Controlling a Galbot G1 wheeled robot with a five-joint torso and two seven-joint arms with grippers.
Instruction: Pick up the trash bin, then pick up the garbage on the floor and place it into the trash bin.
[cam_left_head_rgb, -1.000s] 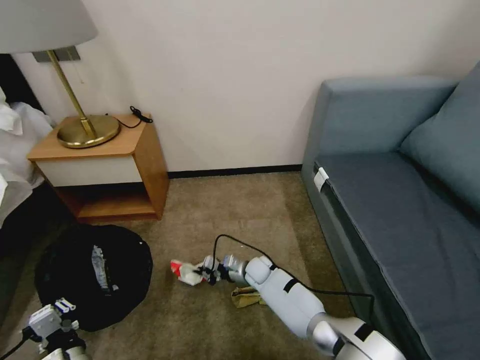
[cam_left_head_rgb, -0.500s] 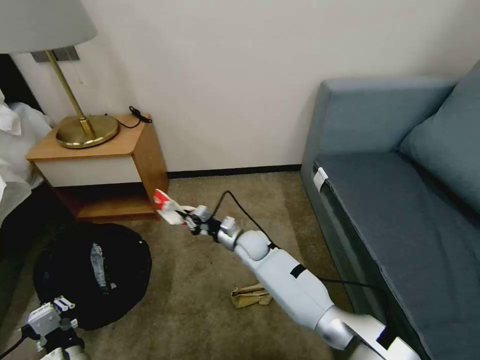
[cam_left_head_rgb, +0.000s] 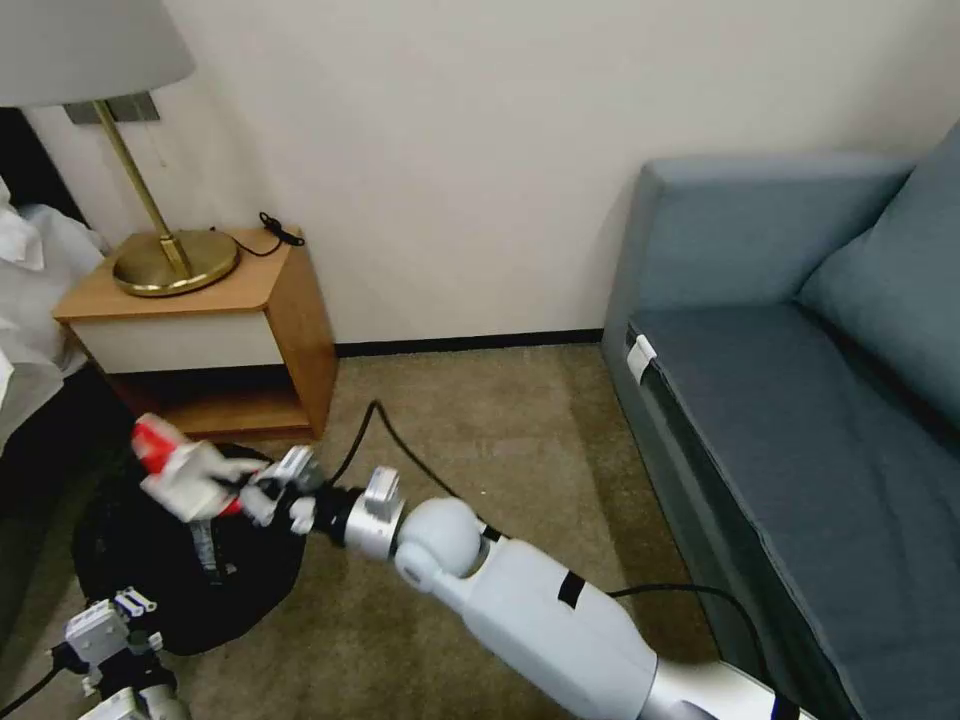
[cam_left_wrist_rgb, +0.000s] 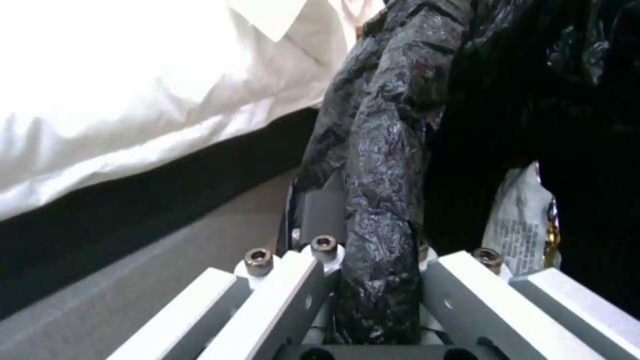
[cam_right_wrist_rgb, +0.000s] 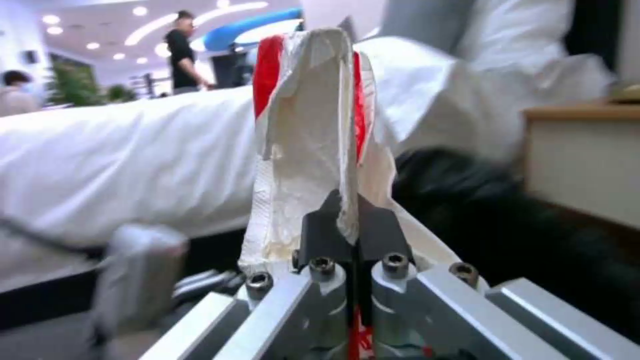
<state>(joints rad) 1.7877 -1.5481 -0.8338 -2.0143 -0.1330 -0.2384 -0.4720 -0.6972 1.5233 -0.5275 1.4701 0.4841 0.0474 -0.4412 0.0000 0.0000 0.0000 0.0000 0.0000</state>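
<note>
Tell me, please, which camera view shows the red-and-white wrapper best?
The right wrist view: the red-and-white wrapper stands close up, pinched between the fingers of the right gripper. The head view shows it smaller, held above the trash bin. In the left wrist view I cannot find it; the left gripper holds the bin's black bag there.

Crinkly glossy black plastic bag (cam_left_wrist_rgb: 380, 150), crumpled matt paper wrapper (cam_right_wrist_rgb: 313, 150), smooth wooden nightstand (cam_left_head_rgb: 200, 290), polished brass lamp base (cam_left_head_rgb: 175, 262)
</note>
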